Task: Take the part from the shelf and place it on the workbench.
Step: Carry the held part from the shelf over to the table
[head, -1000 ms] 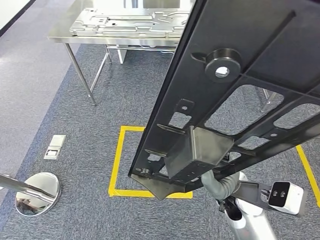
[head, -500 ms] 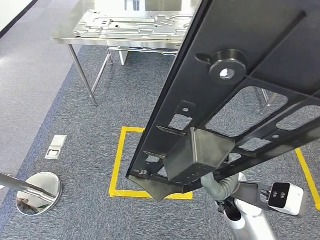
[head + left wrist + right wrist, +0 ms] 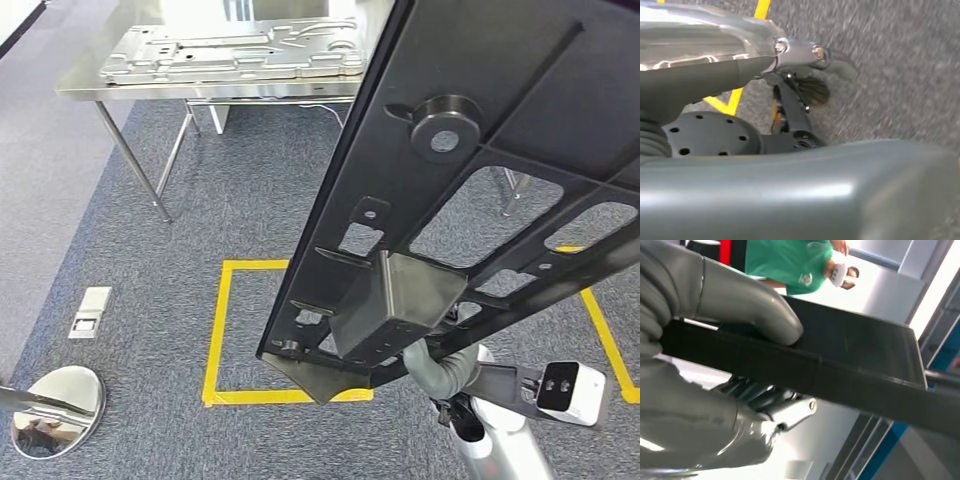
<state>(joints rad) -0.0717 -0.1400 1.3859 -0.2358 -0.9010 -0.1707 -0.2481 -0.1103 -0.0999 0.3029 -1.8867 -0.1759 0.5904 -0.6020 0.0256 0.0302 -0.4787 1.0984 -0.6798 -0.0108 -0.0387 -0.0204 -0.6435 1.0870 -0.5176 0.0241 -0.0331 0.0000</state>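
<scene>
Head view: right hand (image 3: 734, 390) clamped on black part (image 3: 483, 150), steel workbench (image 3: 83, 85) beyond yellow floor tape (image 3: 215, 330); left hand's state unclear.

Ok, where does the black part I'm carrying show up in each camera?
Head view: the black part crosses the right side, tilted, above the carpet.
Left wrist view: I cannot pick it out.
Right wrist view: its edge runs across the middle, the right hand gripping it, thumb on top.
Shared landmark: the yellow floor tape, also in the left wrist view.
</scene>
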